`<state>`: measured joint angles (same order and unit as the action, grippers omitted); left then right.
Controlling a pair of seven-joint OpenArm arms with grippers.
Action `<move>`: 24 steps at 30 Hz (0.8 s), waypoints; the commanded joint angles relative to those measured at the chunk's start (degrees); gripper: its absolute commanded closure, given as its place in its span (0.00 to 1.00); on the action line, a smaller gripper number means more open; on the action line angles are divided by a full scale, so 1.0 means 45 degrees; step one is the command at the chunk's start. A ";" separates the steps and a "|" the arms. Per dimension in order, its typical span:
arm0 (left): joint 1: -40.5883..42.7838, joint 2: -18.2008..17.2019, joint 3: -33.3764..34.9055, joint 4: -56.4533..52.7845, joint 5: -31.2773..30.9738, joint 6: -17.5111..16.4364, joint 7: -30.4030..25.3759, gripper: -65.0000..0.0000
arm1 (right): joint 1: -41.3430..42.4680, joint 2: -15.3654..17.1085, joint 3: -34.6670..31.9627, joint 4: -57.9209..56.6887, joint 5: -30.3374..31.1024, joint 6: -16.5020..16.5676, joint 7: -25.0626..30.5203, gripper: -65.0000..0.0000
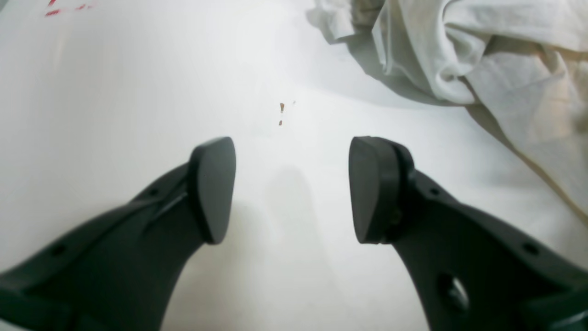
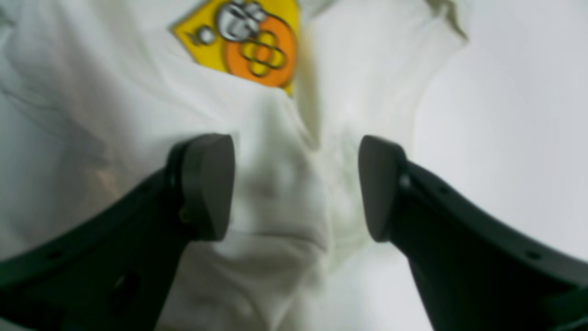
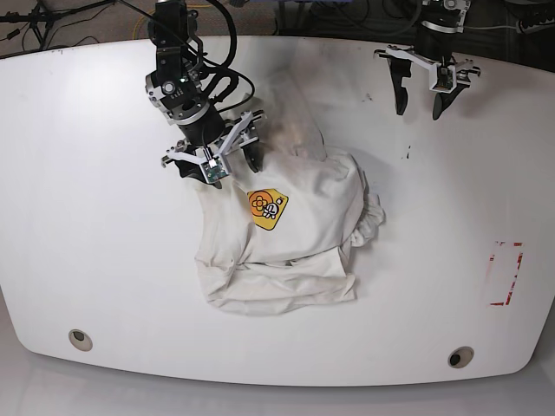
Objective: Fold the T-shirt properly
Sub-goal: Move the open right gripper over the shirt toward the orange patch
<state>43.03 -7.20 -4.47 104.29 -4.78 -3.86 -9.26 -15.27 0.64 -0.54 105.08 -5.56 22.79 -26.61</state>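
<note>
The T-shirt [image 3: 290,238] — off-white, soft, heavily wrinkled — is bunched at the centre of the smooth white table [image 3: 87,217], its yellow-orange badge [image 3: 267,208] facing up. The right gripper [image 2: 296,186] is held spread over a fabric ridge. The left gripper [image 1: 291,188] is spread too — nothing held.

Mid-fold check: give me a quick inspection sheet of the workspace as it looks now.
Surface: white table, red marks near one edge.
Job's things: T-shirt bunched and wrinkled mid-table, badge facing up.
Clutter: small brown specks.
Grippers: right gripper open over the shirt; left gripper open over bare table, clear of the cloth.
Cables: black cables behind the table's far edge.
Surroundings: nothing seen.
</note>
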 commanded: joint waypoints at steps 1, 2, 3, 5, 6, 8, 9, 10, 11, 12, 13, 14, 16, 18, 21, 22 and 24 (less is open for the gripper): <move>-0.0063 -0.0085 0.0170 0.0223 -0.0015 -0.0032 -0.0415 0.44 | 0.0160 0.0033 -0.0247 0.0226 0.0153 0.0010 0.0432 0.38; -0.0063 -0.0086 0.0173 0.0219 -0.0014 -0.0026 -0.0417 0.44 | 0.0172 0.0020 -0.0305 0.0216 0.0161 0.0018 0.0431 0.38; -0.0063 -0.0086 0.0176 0.0215 -0.0013 -0.0020 -0.0420 0.44 | 0.0183 0.0008 -0.0363 0.0206 0.0169 0.0025 0.0430 0.38; -0.0077 -0.0074 0.0164 0.0212 0.0005 -0.0017 -0.0411 0.44 | 0.0206 -0.0021 -0.0489 0.0189 0.0171 0.0012 0.0443 0.38; -0.0089 -0.0077 0.0158 0.0206 -0.0001 -0.0017 -0.0415 0.44 | 0.0219 -0.0031 -0.0552 0.0192 0.0169 0.0009 0.0447 0.38; -0.0116 -0.0088 0.0161 0.0194 -0.0012 -0.0023 -0.0414 0.44 | 0.0217 -0.0042 -0.0706 0.0179 0.0175 0.0014 0.0448 0.38; -0.0131 -0.0095 0.0170 0.0187 -0.0017 -0.0029 -0.0409 0.44 | 0.0202 -0.0042 -0.0796 0.0163 0.0183 0.0022 0.0445 0.38; -0.0123 -0.0108 0.0143 0.0190 -0.0008 -0.0025 -0.0370 0.44 | 0.0177 -0.0034 -0.0983 0.0150 0.0194 0.0015 0.0406 0.38; -0.0114 -0.0122 0.0116 0.0193 0.0000 -0.0021 -0.0331 0.44 | 0.0152 -0.0025 -0.1169 0.0137 0.0205 0.0007 0.0367 0.38; -0.0119 -0.0125 0.0128 0.0189 0.0001 -0.0020 -0.0326 0.44 | 0.0140 -0.0022 -0.1233 0.0118 0.0207 0.0006 0.0366 0.38; -0.0125 -0.0129 0.0139 0.0186 0.0002 -0.0019 -0.0321 0.44 | 0.0129 -0.0019 -0.1296 0.0098 0.0208 0.0006 0.0366 0.39; -0.0155 -0.0139 0.0147 0.0181 -0.0005 -0.0023 -0.0314 0.44 | 0.0135 -0.0015 -0.1353 0.0087 0.0208 0.0002 0.0360 0.39; -0.0206 -0.0153 0.0165 0.0172 -0.0016 -0.0027 -0.0296 0.44 | 0.0150 -0.0009 -0.1422 0.0057 0.0208 -0.0006 0.0355 0.40; -0.0239 -0.0156 0.0193 0.0167 -0.0009 -0.0028 -0.0297 0.44 | 0.0167 -0.0005 -0.1404 0.0025 0.0207 -0.0003 0.0359 0.41; -0.0275 -0.0131 0.0223 0.0202 0.0018 -0.0007 -0.0435 0.44 | -0.0017 0.0049 -0.1116 0.0048 0.0185 -0.0060 0.0397 0.53; -0.0276 -0.0128 0.0229 0.0203 0.0025 -0.0003 -0.0432 0.44 | -0.0020 0.0050 -0.1074 0.0061 0.0187 -0.0064 0.0398 0.56; -0.0280 -0.0118 0.0245 0.0210 0.0044 0.0008 -0.0427 0.43 | -0.0030 0.0051 -0.0993 0.0086 0.0186 -0.0066 0.0395 0.63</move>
<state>41.41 -7.66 -3.42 104.27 -4.69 -3.86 -9.37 -15.51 0.67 -5.37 104.29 -5.15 22.70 -25.91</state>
